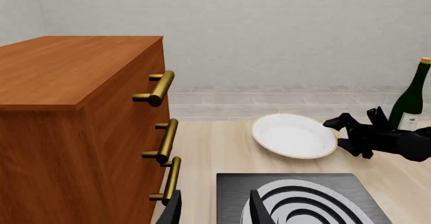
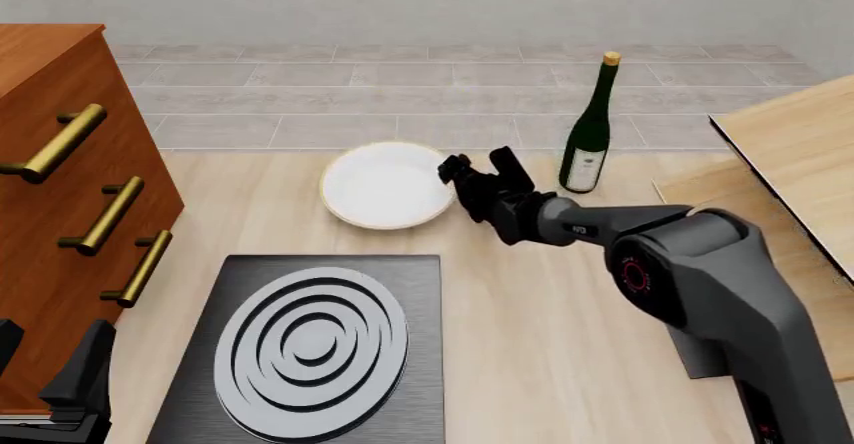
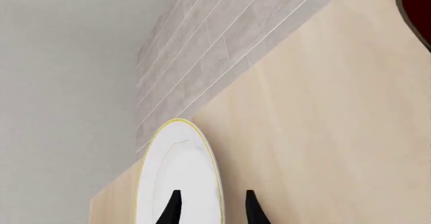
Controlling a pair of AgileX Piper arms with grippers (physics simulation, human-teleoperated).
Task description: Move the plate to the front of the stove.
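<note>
Right hand point(image 2: 467, 171) fingers apart straddling plate point(image 2: 387, 185) right rim, far of stove point(image 2: 310, 344); plate looks stiff, slick, shallow, probably breakable, so pinch the rim.

plate point(image 2: 386, 186) behind stove point(image 2: 310, 349) | bottle point(image 2: 589, 134) right of plate (farther back) | drawers point(image 2: 54, 204) left

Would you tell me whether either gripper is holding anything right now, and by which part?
Nothing held: the right gripper is open at the plate rim; the left gripper is open.
</note>
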